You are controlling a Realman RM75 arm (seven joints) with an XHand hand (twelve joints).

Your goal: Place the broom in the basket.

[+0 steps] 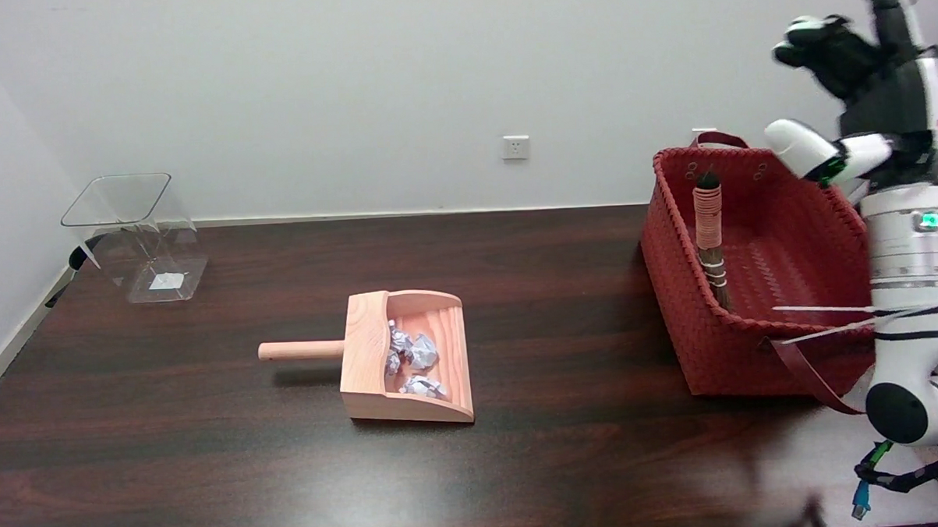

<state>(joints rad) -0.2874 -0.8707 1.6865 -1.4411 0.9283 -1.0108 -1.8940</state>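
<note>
The small broom [710, 235] stands nearly upright inside the red woven basket [698, 349] at the right of the table, leaning against its left inner wall, with its pink-wrapped handle up and its bristles down. My right hand [861, 86] hangs in the air above and to the right of the basket, well apart from the broom. Its fingers are spread and nothing is in them. The white right arm rises along the picture's right edge and covers the basket's right side.
A wooden dustpan [406, 355] holding several crumpled foil balls [414, 359] lies mid-table, handle pointing left. A clear plastic bin [136, 232] sits at the far left corner. The basket's strap [812, 376] droops over its near right corner.
</note>
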